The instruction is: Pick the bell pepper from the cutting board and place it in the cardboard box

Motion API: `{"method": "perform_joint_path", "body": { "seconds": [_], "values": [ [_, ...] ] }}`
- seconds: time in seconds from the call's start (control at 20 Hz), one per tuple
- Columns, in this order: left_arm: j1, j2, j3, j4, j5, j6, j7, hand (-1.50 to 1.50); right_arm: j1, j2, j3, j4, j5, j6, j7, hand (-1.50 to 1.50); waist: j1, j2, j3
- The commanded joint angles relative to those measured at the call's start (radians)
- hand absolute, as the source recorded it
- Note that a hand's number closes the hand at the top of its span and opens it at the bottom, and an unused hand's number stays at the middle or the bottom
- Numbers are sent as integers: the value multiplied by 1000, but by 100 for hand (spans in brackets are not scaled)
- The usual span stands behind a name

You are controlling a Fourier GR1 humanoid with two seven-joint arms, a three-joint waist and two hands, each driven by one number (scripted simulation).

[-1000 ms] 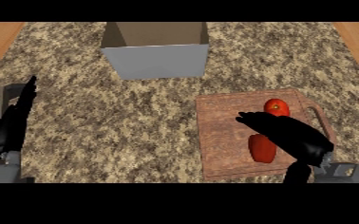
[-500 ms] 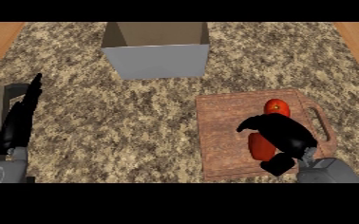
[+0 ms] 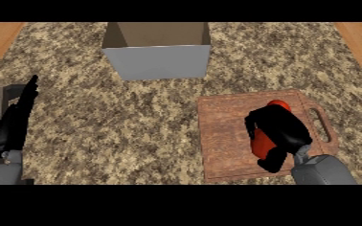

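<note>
Red bell pepper lies on the brown wooden cutting board, with the black right hand curled over it, grasping it. Beyond, the open cardboard box stands on the speckled granite surface. The left hand rests released at the left edge, fingers straight

Red bell pepper on cutting board, open cardboard box apart

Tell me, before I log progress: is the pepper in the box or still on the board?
On the board. The red pepper lies there under the right hand; the box is apart.
</note>
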Motion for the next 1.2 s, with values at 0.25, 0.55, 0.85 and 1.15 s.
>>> {"method": "perform_joint_path", "body": {
  "seconds": [0.25,0.55,0.85,1.15],
  "values": [
    [52,0,25,14,-2,17,-15,0,96,277,-139,-93,189,-186,638,150,-54,-17,0],
    [36,-8,13,-10,6,3,-13,0,58,343,65,-307,458,-214,1050,150,-15,-11,2],
    [-28,-6,-3,-2,-16,0,29,0,-210,345,327,-322,616,-112,1273,150,12,2,4],
    [-77,0,3,37,-14,-19,23,0,-514,346,317,-237,377,-78,1393,150,22,6,4]
  ]
}}
